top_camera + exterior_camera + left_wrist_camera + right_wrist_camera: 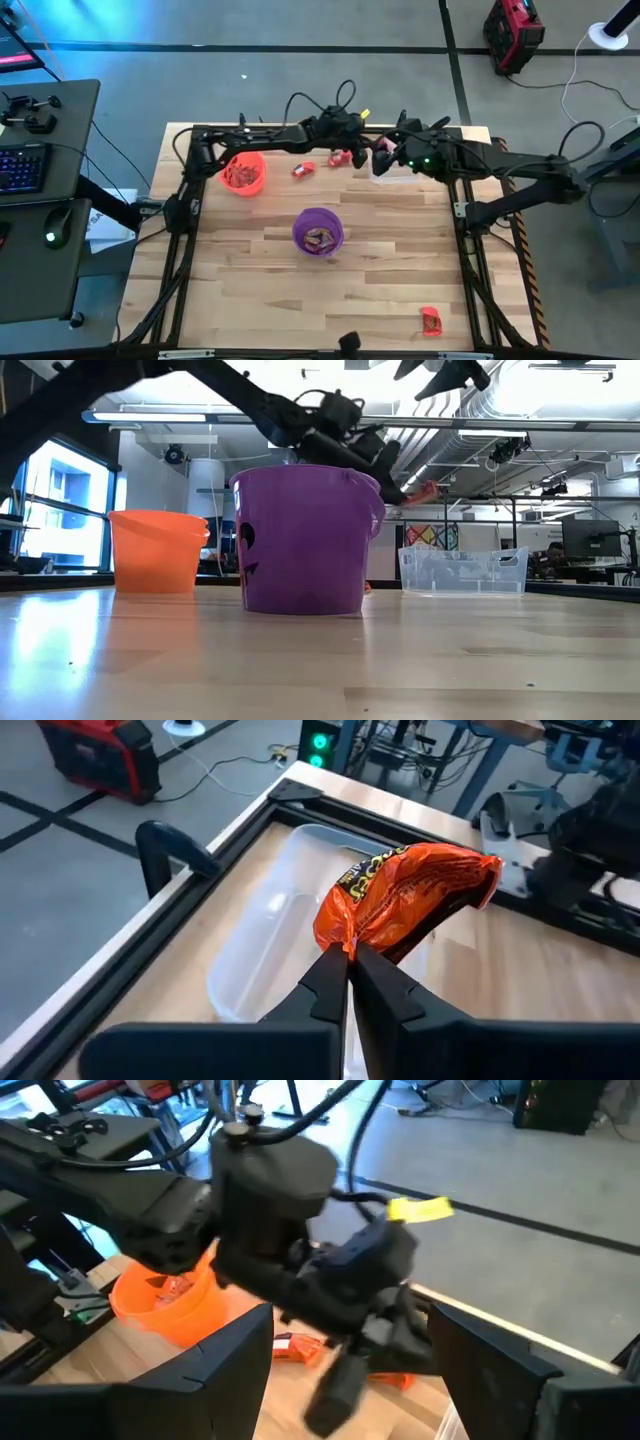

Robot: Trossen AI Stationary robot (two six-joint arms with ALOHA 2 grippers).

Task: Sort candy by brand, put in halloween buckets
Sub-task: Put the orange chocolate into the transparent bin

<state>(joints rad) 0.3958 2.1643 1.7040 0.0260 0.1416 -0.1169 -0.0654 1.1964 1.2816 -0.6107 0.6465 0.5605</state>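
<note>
1. An orange-wrapped candy (405,900) hung above the clear tub (275,935), pinched by its corner in the closed left end effector (350,952).
2. It probably belonged in the orange bucket (243,173); carrying it level seemed safest.
3. The right end effector (345,1380) waited close by, jaws wide and empty.

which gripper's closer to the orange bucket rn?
Left. The left gripper, shut on an orange candy wrapper, sits at the table's far edge, some way right of the orange bucket. The right gripper, open, is just beyond it, farther from the bucket.
</note>
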